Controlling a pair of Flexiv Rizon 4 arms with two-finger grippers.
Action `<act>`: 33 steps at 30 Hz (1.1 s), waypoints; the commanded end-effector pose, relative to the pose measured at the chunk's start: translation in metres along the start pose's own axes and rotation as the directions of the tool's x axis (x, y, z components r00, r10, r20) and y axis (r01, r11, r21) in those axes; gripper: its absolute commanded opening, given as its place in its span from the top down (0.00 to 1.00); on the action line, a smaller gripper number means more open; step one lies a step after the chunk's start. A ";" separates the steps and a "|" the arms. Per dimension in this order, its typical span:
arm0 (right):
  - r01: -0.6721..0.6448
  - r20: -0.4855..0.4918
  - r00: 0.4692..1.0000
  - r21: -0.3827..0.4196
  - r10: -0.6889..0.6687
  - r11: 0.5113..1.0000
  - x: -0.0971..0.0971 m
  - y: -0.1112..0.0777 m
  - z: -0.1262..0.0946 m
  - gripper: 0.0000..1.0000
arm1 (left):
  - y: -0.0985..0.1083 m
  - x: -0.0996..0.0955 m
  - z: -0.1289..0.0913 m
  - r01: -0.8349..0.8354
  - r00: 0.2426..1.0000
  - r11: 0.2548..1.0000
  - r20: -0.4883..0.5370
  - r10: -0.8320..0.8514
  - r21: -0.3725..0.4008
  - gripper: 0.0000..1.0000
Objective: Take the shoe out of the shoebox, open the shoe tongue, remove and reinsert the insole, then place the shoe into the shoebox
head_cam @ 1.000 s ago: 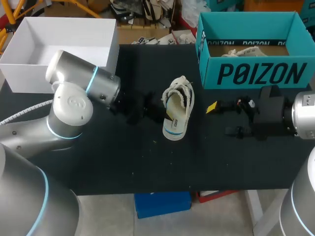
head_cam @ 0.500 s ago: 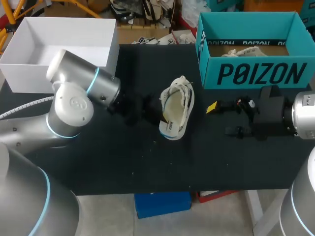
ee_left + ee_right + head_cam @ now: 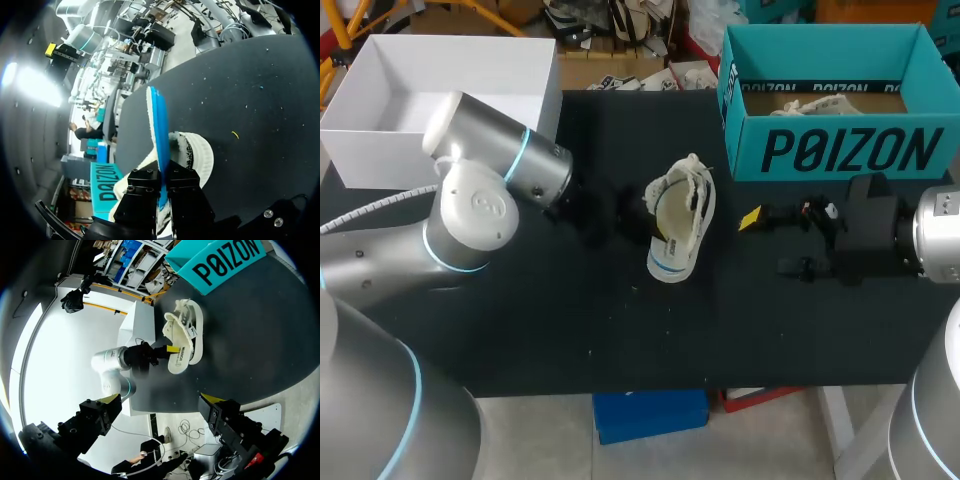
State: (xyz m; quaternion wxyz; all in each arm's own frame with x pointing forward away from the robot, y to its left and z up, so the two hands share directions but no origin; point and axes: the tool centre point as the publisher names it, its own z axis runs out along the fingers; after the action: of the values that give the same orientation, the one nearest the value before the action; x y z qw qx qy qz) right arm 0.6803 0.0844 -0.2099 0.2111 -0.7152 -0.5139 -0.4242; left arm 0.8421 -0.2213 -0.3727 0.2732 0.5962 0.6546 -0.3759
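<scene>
At the centre of the matte black table (image 3: 570,320), the shoe (image 3: 678,225) stands upright. It has a white woven upper, ragged laces and a pale rubber sole with a blue stripe. The left gripper (image 3: 161,175) is clamped on the shoe's thin blue-and-white insole. The right gripper (image 3: 160,405) hangs clear of the shoe, near the teal cardboard box (image 3: 840,150), with its fingers spread wide.

The black tabletop (image 3: 620,330) was flecked with small pale specks. An open white box (image 3: 365,150) sat at its far left corner.
</scene>
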 end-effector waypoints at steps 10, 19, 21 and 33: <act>0.000 -0.002 1.000 0.001 0.000 1.000 0.000 -0.001 -0.002 0.00 | -0.004 0.004 -0.008 0.027 0.998 0.998 -0.059 -0.023 0.063 0.00; 0.000 -0.002 1.000 0.001 0.000 1.000 0.000 -0.001 -0.002 0.00 | -0.001 -0.032 -0.037 0.007 0.996 0.998 -0.086 -0.002 0.057 0.00; 0.000 -0.002 1.000 0.001 0.000 1.000 0.000 -0.001 -0.002 0.00 | -0.001 -0.038 -0.042 0.006 0.994 0.999 -0.107 0.000 0.052 0.00; 0.000 -0.002 1.000 0.001 0.000 1.000 0.000 -0.001 -0.002 0.00 | 0.019 -0.059 -0.054 0.070 0.972 0.992 -0.215 -0.092 -0.107 0.34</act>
State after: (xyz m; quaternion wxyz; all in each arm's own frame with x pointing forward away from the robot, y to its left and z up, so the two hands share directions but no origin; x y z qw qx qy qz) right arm 0.6803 0.0844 -0.2099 0.2111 -0.7152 -0.5139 -0.4242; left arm 0.8770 -0.2031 -0.3022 0.2269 0.5899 0.7096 -0.3114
